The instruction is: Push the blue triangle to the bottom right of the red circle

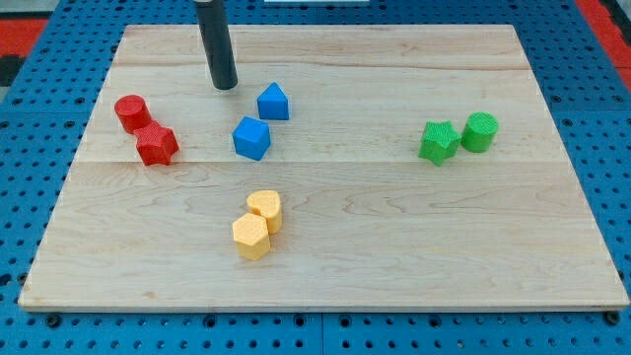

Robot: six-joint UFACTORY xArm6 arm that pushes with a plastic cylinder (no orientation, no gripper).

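Note:
The blue triangle (273,102) lies on the wooden board (394,247), left of centre near the view's top. The red circle (131,112) lies at the board's left, well apart from it. My tip (225,86) rests on the board just up and to the left of the blue triangle, with a small gap between them. A blue cube (251,138) sits just below and left of the triangle.
A red star-like block (156,145) touches the red circle on its lower right. Two yellow blocks (257,224) sit together below centre. A green star-like block (438,141) and a green cylinder (481,131) sit at the right.

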